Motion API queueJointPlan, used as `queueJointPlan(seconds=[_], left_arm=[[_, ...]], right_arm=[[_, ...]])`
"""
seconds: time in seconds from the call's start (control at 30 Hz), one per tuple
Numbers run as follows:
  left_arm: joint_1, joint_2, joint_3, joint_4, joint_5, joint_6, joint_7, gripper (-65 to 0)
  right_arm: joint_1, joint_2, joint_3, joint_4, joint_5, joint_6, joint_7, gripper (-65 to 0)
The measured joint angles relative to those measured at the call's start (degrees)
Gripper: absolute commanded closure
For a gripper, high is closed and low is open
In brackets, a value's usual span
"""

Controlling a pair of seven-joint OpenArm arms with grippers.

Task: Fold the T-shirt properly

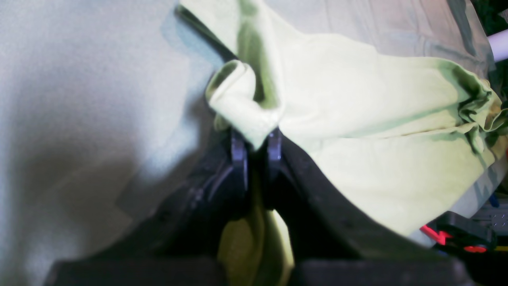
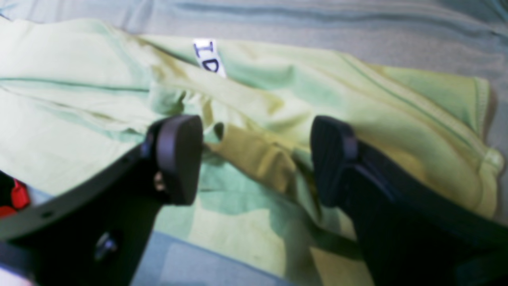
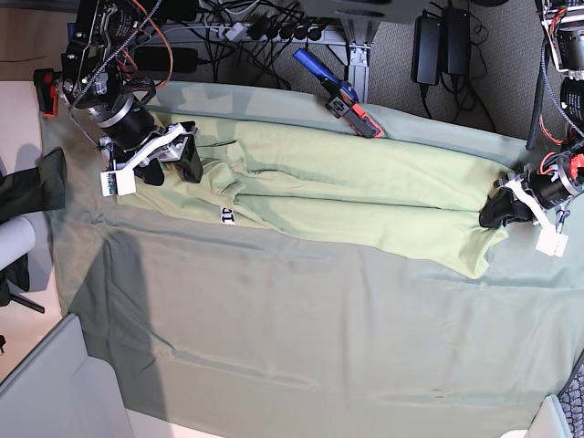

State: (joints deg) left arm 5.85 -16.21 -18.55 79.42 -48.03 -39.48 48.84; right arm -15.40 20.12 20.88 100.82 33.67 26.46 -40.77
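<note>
table cloth (image 3: 301, 338) bare in front; clamp (image 3: 339, 94) lies behind.

The right gripper (image 2: 254, 159) stands wide open over the T-shirt (image 2: 278, 103) (white neck label (image 2: 208, 55) showing).

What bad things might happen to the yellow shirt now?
The left gripper pinches only a gathered fold midway along the T-shirt's end, so it might slip out when pulled. The right gripper is open over bunched folds near the neck label; closing there might grab extra layers and fold it crooked.
</note>
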Motion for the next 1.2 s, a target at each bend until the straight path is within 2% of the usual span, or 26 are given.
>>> queueJointPlan(seconds=[0.33,0.5,0.63,0.77,0.97,1.2], left_arm=[[-1.1,-0.2,0.0,0.0,1.2,0.0,0.5,0.0],[-2.9,-0.2,0.1,0.0,2.2,0.0,0.7,0.0],[-3.8,-0.3,0.1,0.0,5.6,0.0,0.3,0.0],[-3.8,-2.4,0.2,0.0,7.7,0.0,-2.3,0.0],[-4.1,-5.6,0.2,-0.1,8.0,0.0,-3.3,0.0],[-5.9,-7.0,0.2,-0.6,12.2,0.0,-5.6,0.0]], right_arm=[[0.0,0.0,0.0,0.0,0.0,0.0,0.0,-42.0],[0.0,0.0,0.0,0.1,1.9,0.0,0.0,-42.0],[0.0,0.0,0.2,1.7,2.1,0.0,-0.1,-42.0],[0.0,0.0,0.3,2.9,2.2,0.0,0.0,-42.0],[0.0,0.0,0.9,3.2,3.0,0.0,-0.3,-42.0],[0.2,-0.1,6.1,4.0,4.0,0.0,-0.3,-42.0]])
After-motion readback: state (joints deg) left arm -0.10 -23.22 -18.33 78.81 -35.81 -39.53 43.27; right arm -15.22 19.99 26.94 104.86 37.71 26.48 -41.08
